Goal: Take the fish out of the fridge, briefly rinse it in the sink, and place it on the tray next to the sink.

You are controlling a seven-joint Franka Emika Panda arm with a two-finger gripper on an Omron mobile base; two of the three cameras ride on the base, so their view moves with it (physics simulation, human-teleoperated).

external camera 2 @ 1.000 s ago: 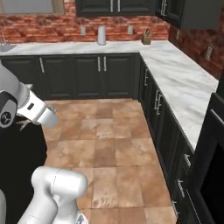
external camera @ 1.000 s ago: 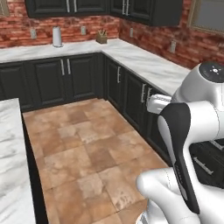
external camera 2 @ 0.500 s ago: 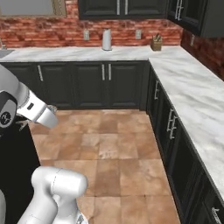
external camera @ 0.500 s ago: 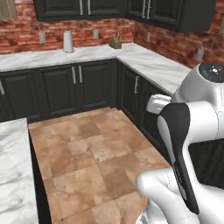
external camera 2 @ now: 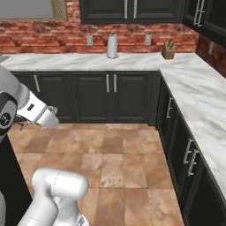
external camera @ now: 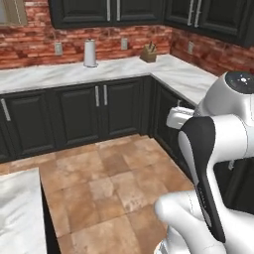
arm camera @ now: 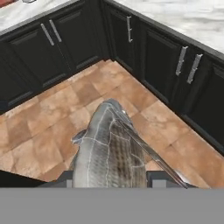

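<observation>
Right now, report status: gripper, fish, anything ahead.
Gripper shut on the silvery-grey scaled fish, held over the brown tiled floor. Dark lower cabinets ahead under the white marble counter. Nothing in the way.

1. Left base view: behind the arm [external camera: 213,149], facing forward and down over the floor [external camera: 114,183] toward the corner counter [external camera: 163,72].
2. Right base view: opposite side, same counter [external camera 2: 176,70], paper-towel roll [external camera 2: 112,46], floor.
3. Hand view: low, close; angled at cabinets [arm camera: 166,61], apparently the same corner.
</observation>
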